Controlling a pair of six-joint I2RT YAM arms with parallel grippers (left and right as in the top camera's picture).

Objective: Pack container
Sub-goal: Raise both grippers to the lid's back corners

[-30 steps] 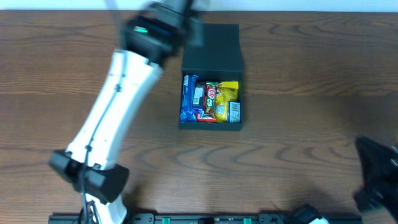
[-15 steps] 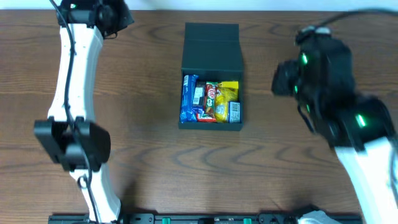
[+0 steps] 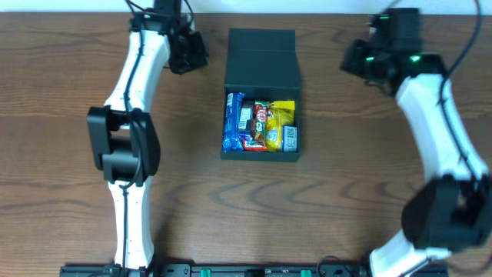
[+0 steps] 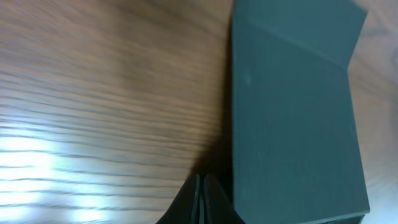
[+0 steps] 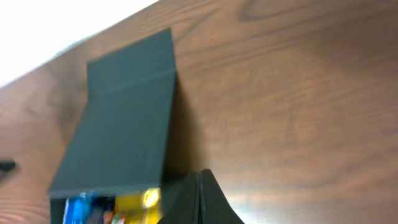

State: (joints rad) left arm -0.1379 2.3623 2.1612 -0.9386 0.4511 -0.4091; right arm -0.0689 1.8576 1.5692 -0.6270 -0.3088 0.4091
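- The container (image 3: pixel 261 61) sits mid-counter (image 3: pixel 346 169), its flap lid laid open toward the far edge and snack packets (image 3: pixel 260 127) filling it.
- Looks like lid-closing time. I'd catch the flap's far edge from both sides and fold it forward evenly.
- Left gripper (image 4: pixel 203 186) and right gripper (image 5: pixel 200 180) are both pinched closed, holding nothing.
- Half a second back the left one was way out left, and now it's just beside the flap. The right one moved up level with it. Box hasn't budged.
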